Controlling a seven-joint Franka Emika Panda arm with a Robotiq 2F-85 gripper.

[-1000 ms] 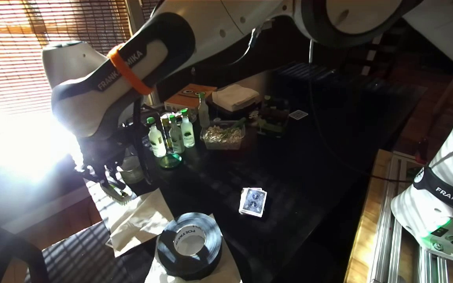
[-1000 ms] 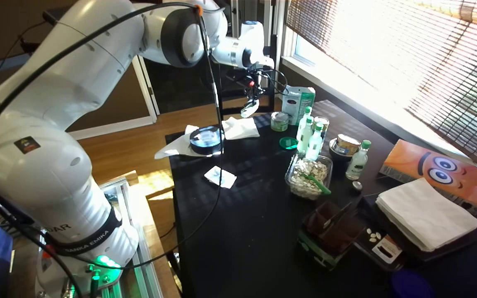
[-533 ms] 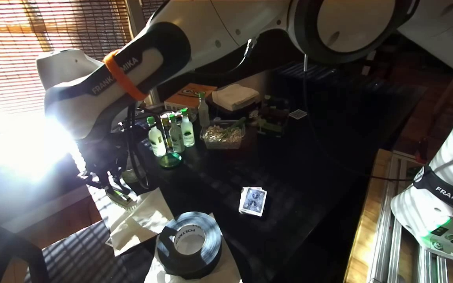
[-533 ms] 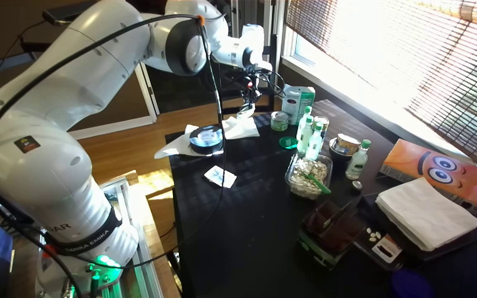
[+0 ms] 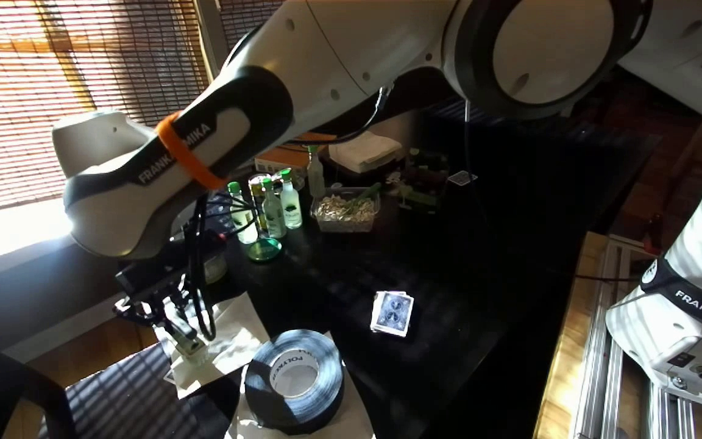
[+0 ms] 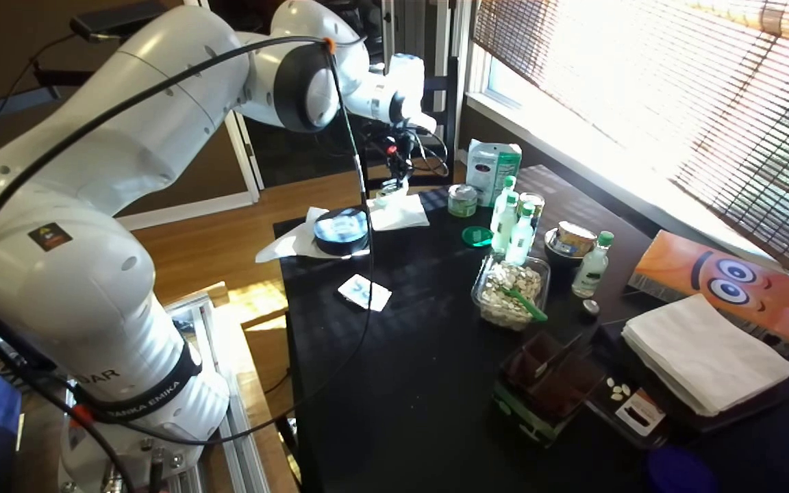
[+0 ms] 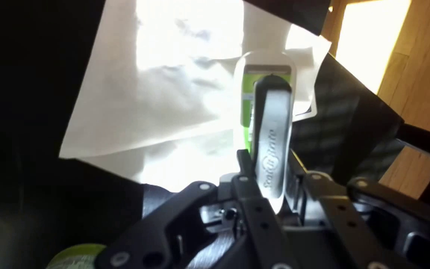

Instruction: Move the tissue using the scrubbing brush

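The gripper [image 7: 269, 162], pinched on the brush [image 7: 274, 112], has dipped towards the tissue [image 7: 114, 112] beneath it. Pushing could follow; contact is unclear

The scrubbing brush [image 7: 271, 130] shows a white body, bright green panel and black-and-grey handle. The tissue [image 7: 170, 97] is off-white, patched bright white; the pincer [image 7: 269, 164], black; the tabletop [image 6: 435, 397], black. Card stack [image 5: 393, 313]: blue-and-white patterned top. Tape roll [image 5: 330, 373]: blue-grey. Box [image 6: 759, 291]: orange. Bottles [image 5: 290, 208]: green caps.

Brush [image 7: 273, 129] over tissue [image 7: 162, 97] on table [image 6: 429, 376]
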